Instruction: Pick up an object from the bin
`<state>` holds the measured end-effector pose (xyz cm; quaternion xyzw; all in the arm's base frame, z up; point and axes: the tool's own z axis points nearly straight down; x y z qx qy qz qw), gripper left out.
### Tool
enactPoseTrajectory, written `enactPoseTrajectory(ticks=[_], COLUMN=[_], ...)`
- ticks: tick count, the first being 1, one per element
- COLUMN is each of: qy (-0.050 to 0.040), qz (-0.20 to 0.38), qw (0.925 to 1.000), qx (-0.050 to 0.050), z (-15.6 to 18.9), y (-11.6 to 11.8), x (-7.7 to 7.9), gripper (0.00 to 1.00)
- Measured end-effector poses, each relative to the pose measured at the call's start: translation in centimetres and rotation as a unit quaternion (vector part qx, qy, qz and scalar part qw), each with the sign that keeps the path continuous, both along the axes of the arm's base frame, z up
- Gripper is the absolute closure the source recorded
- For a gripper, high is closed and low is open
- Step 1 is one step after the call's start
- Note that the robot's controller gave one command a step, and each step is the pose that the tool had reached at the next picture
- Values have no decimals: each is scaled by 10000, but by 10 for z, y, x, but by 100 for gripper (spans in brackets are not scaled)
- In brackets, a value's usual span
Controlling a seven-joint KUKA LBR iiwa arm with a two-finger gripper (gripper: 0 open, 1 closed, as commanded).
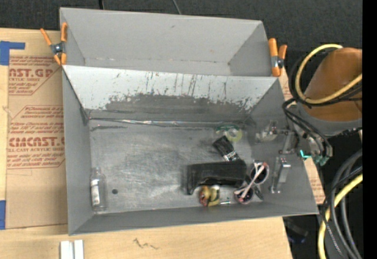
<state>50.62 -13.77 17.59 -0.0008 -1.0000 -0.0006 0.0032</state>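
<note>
Bin (76,134): grey sheet metal, floor scuffed. Front-left corner: a small clear cylinder (95,191), set apart. Front right, a cluster: a matt black oblong block (215,173), a brass-coloured round piece (208,195) at its front edge, a small black piece (222,146) and a pale greenish bit (231,133) behind it, then a pair of pink-and-white sunglasses. The gripper (278,176) is seen just right of the sunglasses, by the right wall; apart or together cannot be told. The sunglasses are judged rigid, so a descent centred on them, clear of the wall, is advised.
</note>
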Motion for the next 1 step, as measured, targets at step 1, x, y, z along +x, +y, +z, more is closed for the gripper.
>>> enactPoseTrajectory(ticks=[1], qy=[-38], qz=[10], qw=[10000], qx=[-7], z=[4], y=[1], x=[2], gripper=[0])
